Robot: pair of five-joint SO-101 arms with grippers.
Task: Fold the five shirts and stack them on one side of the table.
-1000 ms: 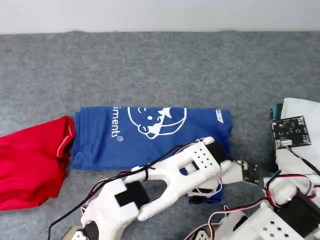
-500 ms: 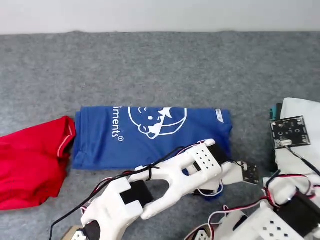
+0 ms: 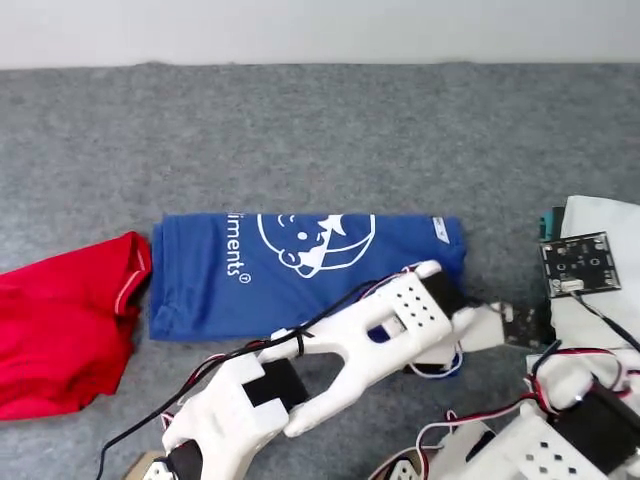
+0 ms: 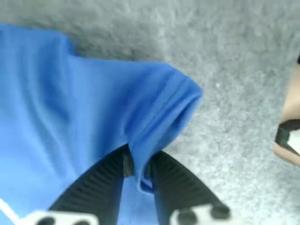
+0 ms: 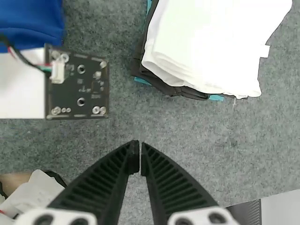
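Pinching a corner of the blue shirt (image 4: 70, 108), the left gripper (image 4: 138, 161) is clamped tight (right gripper (image 5: 140, 152) closed, empty); probably best dragged slowly so the folds hold.

On the blue shirt (image 3: 200, 295), white lettering (image 3: 234, 252) beside a round emblem (image 3: 315, 240) shows only in part; no whole word reads.

I see blue shirt (image 3: 290, 285) mid-table, white cartoon print + white lettering. Red shirt (image 3: 60, 320) at 8 o'clock, white trim on collar. White shirt (image 5: 211, 37) at 3 o'clock; dark layer (image 5: 178, 90) and teal bits (image 5: 216, 97) under. Table (image 3: 320, 130) grey, flecked. L arm (image 3: 330, 360) white w/ black blocks. L gripper (image 4: 138, 166), R gripper (image 5: 139, 152) black, ribbed.
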